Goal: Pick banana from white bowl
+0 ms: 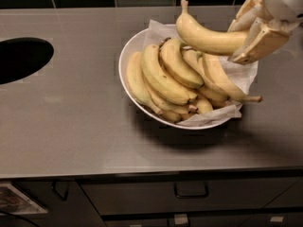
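The white bowl (127,56) stands on the grey counter, lined with crinkled white paper and full of several bananas. My gripper (251,34) is at the upper right, above the bowl's right side, shut on one end of the banana (206,37). That banana is pale yellow and plump. It hangs lifted above the pile, its stub stem pointing up and to the left. The end inside my fingers is hidden.
A bunch of bananas (163,79) stays in the bowl, one with a long thin stem (248,98) poking over the right rim. A dark round hole (21,58) is in the counter at the left. Drawers with handles (191,193) run below the counter edge.
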`<state>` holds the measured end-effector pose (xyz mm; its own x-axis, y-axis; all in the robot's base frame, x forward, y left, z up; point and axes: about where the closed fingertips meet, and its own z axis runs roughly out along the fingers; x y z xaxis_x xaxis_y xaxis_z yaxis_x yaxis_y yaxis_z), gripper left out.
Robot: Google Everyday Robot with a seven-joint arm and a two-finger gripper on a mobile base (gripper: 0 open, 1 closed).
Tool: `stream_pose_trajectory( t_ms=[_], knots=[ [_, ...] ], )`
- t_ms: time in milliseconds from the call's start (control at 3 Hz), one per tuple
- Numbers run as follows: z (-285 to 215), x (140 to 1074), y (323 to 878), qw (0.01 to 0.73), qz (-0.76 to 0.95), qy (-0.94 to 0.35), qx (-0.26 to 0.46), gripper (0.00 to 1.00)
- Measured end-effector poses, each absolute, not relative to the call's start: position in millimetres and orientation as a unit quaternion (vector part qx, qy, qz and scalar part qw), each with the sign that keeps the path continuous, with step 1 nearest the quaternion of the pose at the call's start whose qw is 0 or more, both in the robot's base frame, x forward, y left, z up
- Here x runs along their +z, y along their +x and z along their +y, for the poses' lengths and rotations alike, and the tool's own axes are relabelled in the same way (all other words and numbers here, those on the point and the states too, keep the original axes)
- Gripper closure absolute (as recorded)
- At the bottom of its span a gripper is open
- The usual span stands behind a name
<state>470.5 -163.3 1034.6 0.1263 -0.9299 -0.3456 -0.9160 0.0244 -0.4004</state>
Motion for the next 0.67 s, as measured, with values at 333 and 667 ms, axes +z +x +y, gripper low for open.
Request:
stream_pose_trajectory(
  t_ms=[333,667],
  knots=[
    [-179.4,1051.4,452.9,0.331,0.618,-0.713,0.013,1.0],
    [-167.9,1062.4,444.3,0.357,0.583,-0.73,0.022,1.0]
  ],
)
